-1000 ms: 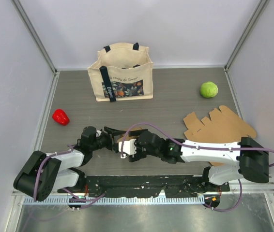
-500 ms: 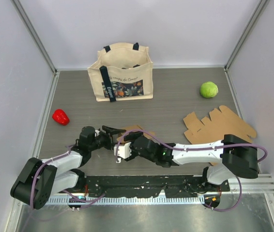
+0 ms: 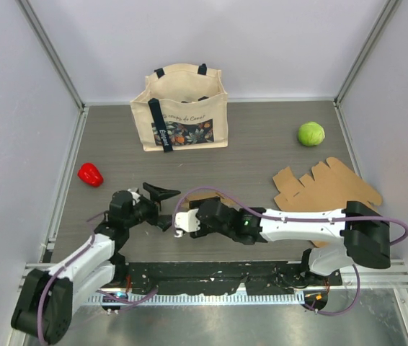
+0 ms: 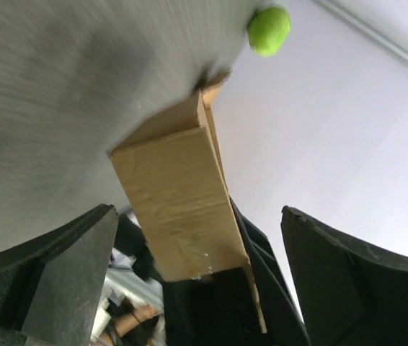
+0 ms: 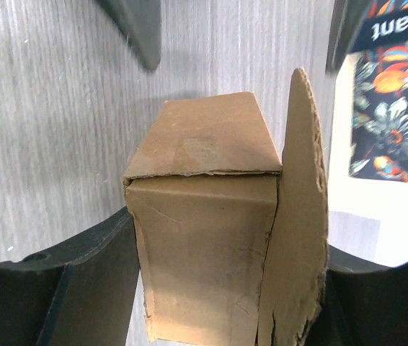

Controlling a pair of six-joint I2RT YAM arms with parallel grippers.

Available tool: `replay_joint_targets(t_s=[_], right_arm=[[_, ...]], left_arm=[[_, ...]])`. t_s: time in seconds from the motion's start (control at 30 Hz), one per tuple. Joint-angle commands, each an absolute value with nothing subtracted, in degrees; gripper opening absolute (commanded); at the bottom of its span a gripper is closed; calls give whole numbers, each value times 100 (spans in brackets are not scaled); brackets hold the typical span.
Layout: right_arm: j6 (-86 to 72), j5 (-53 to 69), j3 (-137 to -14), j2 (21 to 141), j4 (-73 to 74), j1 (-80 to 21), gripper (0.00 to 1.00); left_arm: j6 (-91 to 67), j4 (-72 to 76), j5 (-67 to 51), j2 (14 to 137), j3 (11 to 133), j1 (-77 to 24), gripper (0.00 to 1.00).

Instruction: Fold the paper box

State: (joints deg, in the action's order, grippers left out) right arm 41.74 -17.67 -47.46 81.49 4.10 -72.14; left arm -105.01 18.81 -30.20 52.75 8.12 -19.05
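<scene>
Gripping the box (image 5: 204,238), the right gripper (image 5: 215,288) has one finger (image 5: 81,281) flat against the box's left wall, while the other sits behind a loose flap (image 5: 301,187) that stands along the right wall. The jaws are closed on the folded cardboard from both sides. The box is a small brown block with its top panel folded over, and that panel has a ragged edge where it meets the front face. In the top view it lies near the front of the table (image 3: 262,158), left of centre, at the tip of the right arm, which reaches across from the right. The left gripper (image 3: 162,207) faces the box from the left with its jaws spread wide and holds nothing. In the left wrist view the box stands ahead of it, in line with the gap between the fingers, and neither finger touches it. At the back stands a tote bag (image 3: 182,108). A green ball (image 3: 311,133) lies at the far right, a red object (image 3: 90,174) at the left edge, and a flat cardboard sheet (image 3: 326,187) on the right, well apart from the box.
</scene>
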Motion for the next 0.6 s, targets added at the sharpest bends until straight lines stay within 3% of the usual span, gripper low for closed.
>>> replay_joint_targets(t_s=[0.0,0.17,0.37,0.57], right_arm=[[3183,-1304,-5570,7805,2169,-6874,59],[2760,-581,-6467,8339,3661,-6268,68],[2768,649,-7672,9447,4693,-5590,68],[2900,616,-7778,9799,4421,-5467,75]], left_arm=[[-7937,-329,-2401,4275,1508,-1460,100],[-6085,-2159,-1504,3938,2653,-1450,94],[-5107,-2400,-1775,4025,3173,-1450,81],[-4598,-2171,-2443,4253,3278,-1476,63]])
